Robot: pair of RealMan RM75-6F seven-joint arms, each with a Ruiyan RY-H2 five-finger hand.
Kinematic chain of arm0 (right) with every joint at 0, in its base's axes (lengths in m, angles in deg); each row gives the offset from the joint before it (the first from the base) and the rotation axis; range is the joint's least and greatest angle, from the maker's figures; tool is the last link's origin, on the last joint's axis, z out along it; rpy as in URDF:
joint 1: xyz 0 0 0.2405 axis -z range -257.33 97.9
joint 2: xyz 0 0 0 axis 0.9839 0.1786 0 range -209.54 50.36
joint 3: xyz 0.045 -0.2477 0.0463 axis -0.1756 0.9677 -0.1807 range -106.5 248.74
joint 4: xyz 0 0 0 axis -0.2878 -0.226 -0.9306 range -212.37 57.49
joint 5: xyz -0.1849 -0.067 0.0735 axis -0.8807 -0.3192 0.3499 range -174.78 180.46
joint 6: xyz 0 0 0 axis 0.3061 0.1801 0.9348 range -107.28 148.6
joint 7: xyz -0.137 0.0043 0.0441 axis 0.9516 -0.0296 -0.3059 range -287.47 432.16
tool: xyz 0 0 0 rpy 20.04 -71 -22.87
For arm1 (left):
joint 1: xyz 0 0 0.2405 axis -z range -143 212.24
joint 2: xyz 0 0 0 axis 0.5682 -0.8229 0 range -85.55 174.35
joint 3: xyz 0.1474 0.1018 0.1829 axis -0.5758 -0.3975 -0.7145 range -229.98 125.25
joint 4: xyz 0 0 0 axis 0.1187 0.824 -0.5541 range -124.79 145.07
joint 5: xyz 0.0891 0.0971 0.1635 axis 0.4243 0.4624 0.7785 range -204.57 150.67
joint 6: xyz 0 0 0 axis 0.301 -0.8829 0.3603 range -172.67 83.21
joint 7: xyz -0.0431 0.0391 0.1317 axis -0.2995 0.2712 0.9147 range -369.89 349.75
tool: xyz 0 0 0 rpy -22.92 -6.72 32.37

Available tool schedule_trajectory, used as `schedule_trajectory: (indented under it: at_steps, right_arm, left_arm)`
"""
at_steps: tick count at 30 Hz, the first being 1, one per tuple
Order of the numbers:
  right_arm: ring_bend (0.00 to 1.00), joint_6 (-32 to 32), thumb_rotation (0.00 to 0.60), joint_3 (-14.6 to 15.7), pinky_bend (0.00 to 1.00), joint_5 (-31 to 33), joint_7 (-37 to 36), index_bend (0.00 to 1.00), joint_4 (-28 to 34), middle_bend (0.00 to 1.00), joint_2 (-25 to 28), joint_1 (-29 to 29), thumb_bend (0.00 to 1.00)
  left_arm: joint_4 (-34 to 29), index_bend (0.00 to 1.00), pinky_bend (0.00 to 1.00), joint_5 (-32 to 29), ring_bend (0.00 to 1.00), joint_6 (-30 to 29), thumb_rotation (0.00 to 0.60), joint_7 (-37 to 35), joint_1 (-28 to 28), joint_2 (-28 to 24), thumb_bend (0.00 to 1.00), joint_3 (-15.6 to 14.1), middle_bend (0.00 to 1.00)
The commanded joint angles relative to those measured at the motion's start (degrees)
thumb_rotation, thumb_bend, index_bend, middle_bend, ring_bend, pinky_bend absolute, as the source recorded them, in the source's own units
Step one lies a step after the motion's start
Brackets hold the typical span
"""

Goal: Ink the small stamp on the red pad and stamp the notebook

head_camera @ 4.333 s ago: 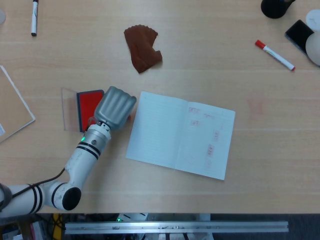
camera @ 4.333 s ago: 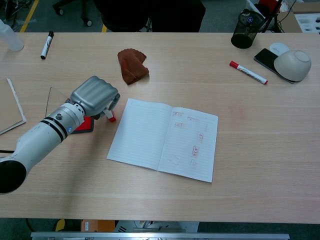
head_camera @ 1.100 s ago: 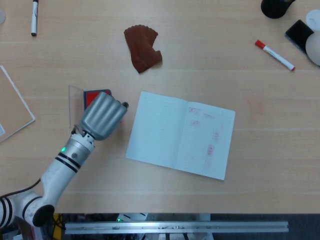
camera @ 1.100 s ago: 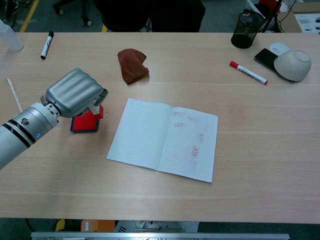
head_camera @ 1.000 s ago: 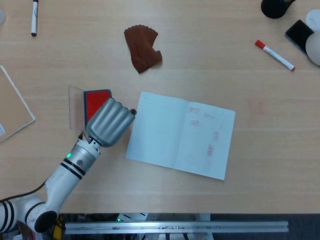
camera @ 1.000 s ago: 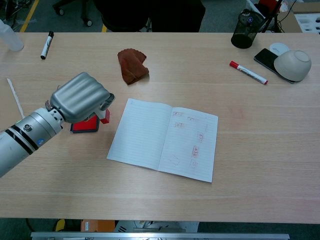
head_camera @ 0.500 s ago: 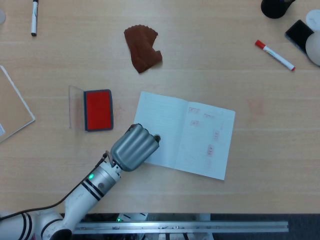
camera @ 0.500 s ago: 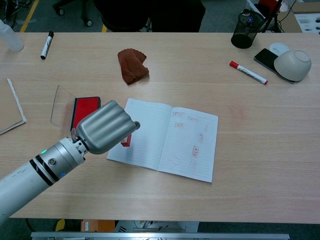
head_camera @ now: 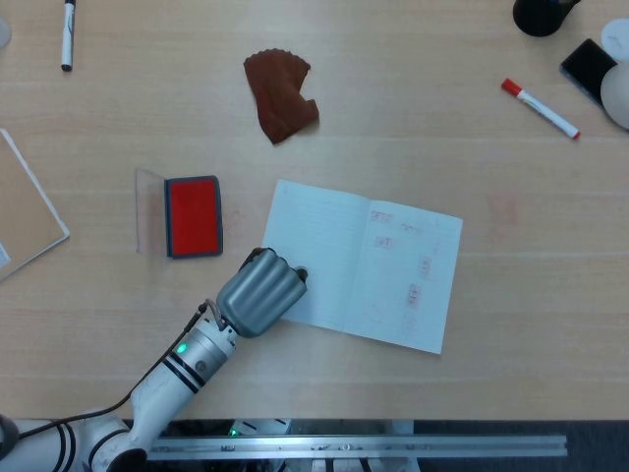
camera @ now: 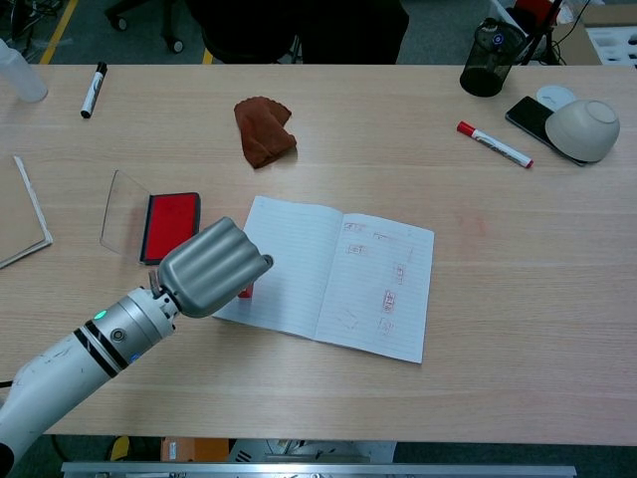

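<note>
We hold the stamp (camera: 245, 290) on the notebook's (head_camera: 373, 270) left page.

Our left hand (head_camera: 259, 292) is clenched around the stamp, of which only a red sliver shows under the fingers in the chest view, at the lower left edge of the notebook; the hand hides whether it touches the page. The notebook lies open on the surface (head_camera: 511, 324), with faint red marks on its right page. Left of the notebook sits the red pad (head_camera: 194, 215), uncovered, its clear lid (head_camera: 149, 210) lying beside it. Beyond the notebook lies a brown cloth (head_camera: 281, 93). Our right hand is out of sight.
</note>
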Motion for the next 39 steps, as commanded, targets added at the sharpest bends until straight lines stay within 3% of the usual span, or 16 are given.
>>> schedule_trajectory:
  at_steps: [1,14,31,39]
  right_arm:
    - [0.18,0.05,0.6,-0.02,0.22,0.03,0.09,0.15,0.12,0.28,0.07,0.05,0.3]
    - [0.18,0.31,0.6,-0.04,0.22,0.04,0.3,0.15,0.48,0.28,0.27,0.31,0.3]
    - [0.18,0.87,0.6,-0.05,0.22,0.2,-0.56,0.15,-0.33,0.28,0.06,0.95,0.3]
    - [0.18,1.02,0.6,-0.07,0.22,-0.02,-1.26,0.15,-0.88,0.28,-0.43,1.02,0.3]
  left_arm:
    - [0.75,0.59,1.0,0.47,0.98,0.01,0.6,-0.32,-0.28,0.45,0.27,0.05,0.96]
    - [4.08,0.6,1.0,1.0,0.98,1.29,0.6,-1.73,-1.04,1.88,0.27,0.25,0.96]
    - [2.22,0.6,1.0,-0.11,0.98,3.61,0.6,-1.57,-1.03,0.98,0.27,1.27,0.96]
    - [-2.63,0.59,1.0,1.14,0.98,1.22,0.6,-0.93,-0.21,-1.92,0.27,4.0,0.96]
